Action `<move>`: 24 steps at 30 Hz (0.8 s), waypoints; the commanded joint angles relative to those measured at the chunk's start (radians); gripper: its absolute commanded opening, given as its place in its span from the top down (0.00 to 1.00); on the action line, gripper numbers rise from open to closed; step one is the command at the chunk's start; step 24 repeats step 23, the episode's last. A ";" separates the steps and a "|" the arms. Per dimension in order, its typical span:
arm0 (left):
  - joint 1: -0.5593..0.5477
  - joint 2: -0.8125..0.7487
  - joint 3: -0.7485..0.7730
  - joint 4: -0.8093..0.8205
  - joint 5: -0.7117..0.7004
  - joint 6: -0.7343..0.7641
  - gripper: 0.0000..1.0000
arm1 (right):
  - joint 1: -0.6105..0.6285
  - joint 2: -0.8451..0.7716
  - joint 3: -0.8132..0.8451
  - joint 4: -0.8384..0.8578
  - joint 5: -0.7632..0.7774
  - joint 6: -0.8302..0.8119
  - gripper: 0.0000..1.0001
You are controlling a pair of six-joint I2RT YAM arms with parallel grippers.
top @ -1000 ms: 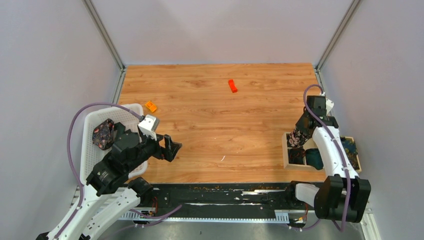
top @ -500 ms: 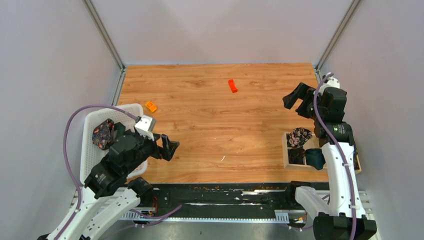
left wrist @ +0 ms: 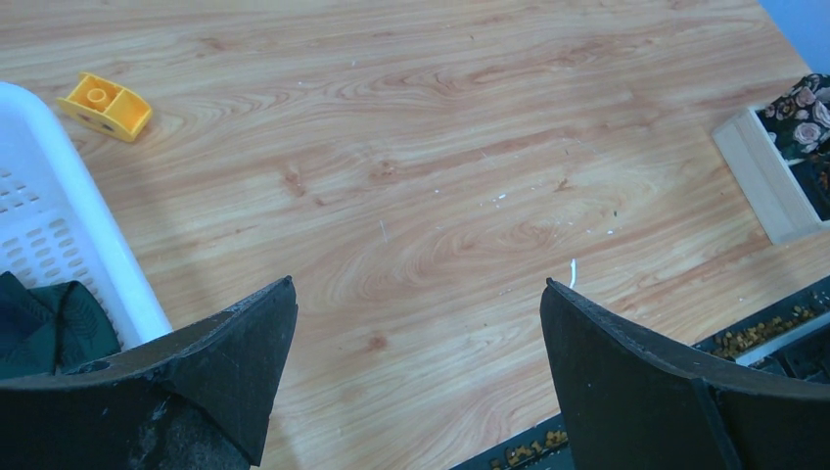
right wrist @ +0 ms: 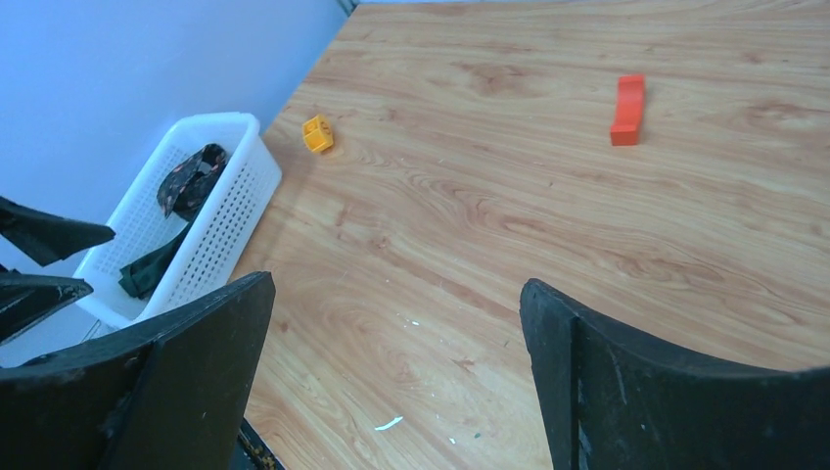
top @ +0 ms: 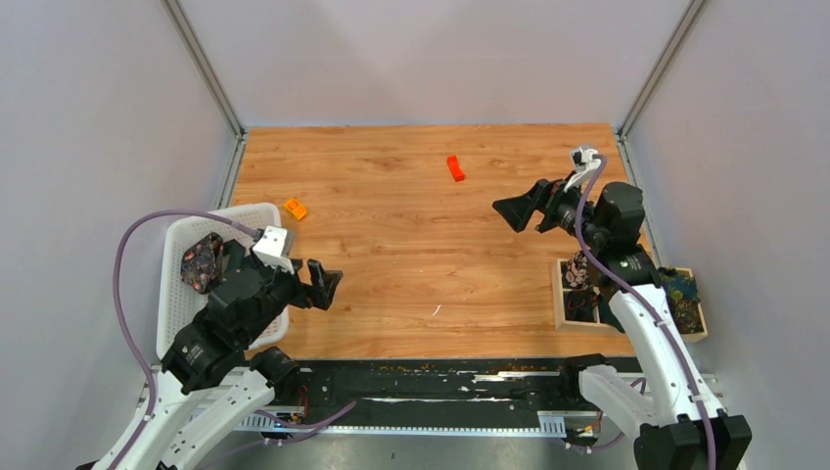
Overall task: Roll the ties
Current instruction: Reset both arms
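Observation:
A rolled black floral tie (top: 584, 271) stands in a compartment of the wooden box (top: 566, 318) at the right; in the left wrist view it is the tie (left wrist: 803, 106) at the far right. A blue-yellow patterned tie (top: 683, 294) lies at the box's far side. Another black floral tie (top: 201, 262) and a dark teal tie (right wrist: 152, 266) lie in the white basket (top: 210, 212). My right gripper (top: 519, 208) hovers open over the table, left of the box, holding nothing. My left gripper (top: 326, 282) is open and empty beside the basket.
A yellow block (top: 295, 208) sits just beyond the basket (left wrist: 59, 235), and a red-orange block (top: 454, 167) lies towards the back middle. Grey walls close in the table on three sides. A black rail runs along the near edge.
My right gripper opened, left the rolled floral tie in the wooden box, then rose and swung left over the table. The left arm drew back slightly.

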 commanded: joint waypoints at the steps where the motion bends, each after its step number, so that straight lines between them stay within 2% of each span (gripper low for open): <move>1: -0.002 -0.020 -0.006 0.011 -0.052 -0.007 0.00 | 0.026 0.033 -0.053 0.223 -0.079 0.016 0.01; 11: -0.002 -0.021 -0.003 -0.005 -0.106 -0.026 0.00 | 0.056 0.133 -0.133 0.380 -0.128 0.028 0.01; 24: -0.003 -0.009 -0.003 -0.008 -0.113 -0.027 0.00 | 0.061 0.144 -0.134 0.342 -0.084 -0.012 0.01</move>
